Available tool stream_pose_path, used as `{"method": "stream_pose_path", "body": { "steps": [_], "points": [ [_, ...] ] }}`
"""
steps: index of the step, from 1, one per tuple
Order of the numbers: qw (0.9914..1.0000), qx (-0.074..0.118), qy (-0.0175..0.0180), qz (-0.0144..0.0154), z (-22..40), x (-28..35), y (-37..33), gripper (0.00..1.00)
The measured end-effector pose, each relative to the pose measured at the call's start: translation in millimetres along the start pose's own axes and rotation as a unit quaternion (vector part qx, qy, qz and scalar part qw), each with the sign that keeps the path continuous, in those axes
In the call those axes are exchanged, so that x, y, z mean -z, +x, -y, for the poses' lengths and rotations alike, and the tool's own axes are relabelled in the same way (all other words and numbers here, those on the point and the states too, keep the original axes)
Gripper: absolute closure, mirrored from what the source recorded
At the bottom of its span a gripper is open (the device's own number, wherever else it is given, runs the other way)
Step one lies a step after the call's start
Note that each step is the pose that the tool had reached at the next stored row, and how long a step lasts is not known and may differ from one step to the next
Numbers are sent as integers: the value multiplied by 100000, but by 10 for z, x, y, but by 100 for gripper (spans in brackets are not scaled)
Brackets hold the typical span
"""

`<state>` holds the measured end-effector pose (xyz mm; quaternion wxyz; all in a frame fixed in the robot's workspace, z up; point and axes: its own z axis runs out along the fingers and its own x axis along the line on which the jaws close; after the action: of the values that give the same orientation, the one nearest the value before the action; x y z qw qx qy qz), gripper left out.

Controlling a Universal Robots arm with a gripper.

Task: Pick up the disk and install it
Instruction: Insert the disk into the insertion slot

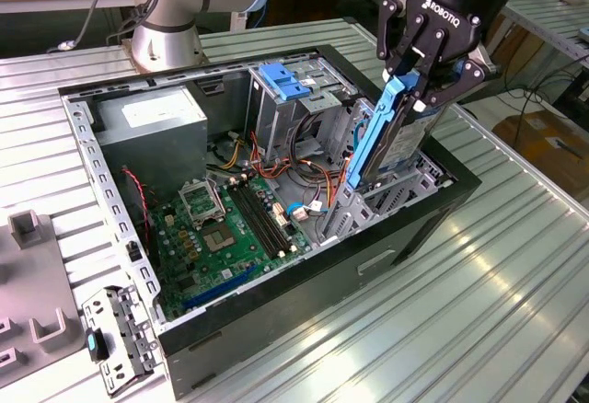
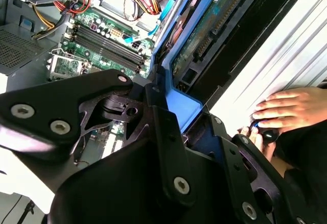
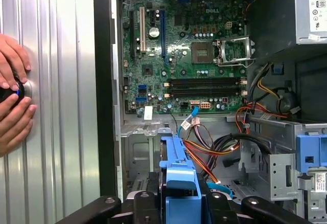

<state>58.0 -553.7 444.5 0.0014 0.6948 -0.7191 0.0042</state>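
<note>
The disk (image 1: 403, 141) stands nearly on end, with a blue side rail (image 1: 368, 150) facing the exterior view's left. Its lower end reaches down into the metal bay (image 1: 386, 191) at the exterior view's right end of the open computer case (image 1: 276, 302). My gripper (image 1: 425, 88) is shut on the disk's upper end. In the second wrist view the disk's green circuit-board underside (image 2: 209, 29) and blue rail (image 2: 176, 98) run away from a black finger (image 2: 163, 132). The first wrist view has the blue rail (image 3: 179, 178) between the two fingers, above the case's cables.
Inside the case lie a green motherboard (image 1: 230, 219), a grey power-supply box (image 1: 152, 118) and a metal cage with a blue cap (image 1: 281, 81). A person's hands (image 3: 13, 96) rest on the ribbed table (image 1: 479, 311) beside the case. Grey fixtures (image 1: 28, 329) sit at the exterior view's left.
</note>
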Motion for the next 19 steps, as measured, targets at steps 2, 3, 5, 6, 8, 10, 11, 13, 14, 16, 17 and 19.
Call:
{"method": "stream_pose_path", "body": {
  "steps": [2,3,5,6,8,10,11,13,14,16,17,19],
  "points": [
    [100000,6,19,3,1,-1,0,63],
    [100000,11,82,-6,1,-1,1,63],
    [100000,16,242,-8,-4,-1,1,63],
    [99999,70,334,-2,-10,-1,1,63],
    [99998,473,371,0,-15,0,2,63],
    [99997,688,374,-4,-17,0,4,63],
    [99997,689,373,-13,-17,0,4,63],
    [99997,693,379,-186,-17,0,5,63],
    [99997,694,380,-223,-17,3,5,63],
    [99996,693,387,-520,-17,17,2,63],
    [99995,693,391,-651,-17,19,0,63],
    [99984,704,415,-1564,-17,19,-4,63]
  ]
}}
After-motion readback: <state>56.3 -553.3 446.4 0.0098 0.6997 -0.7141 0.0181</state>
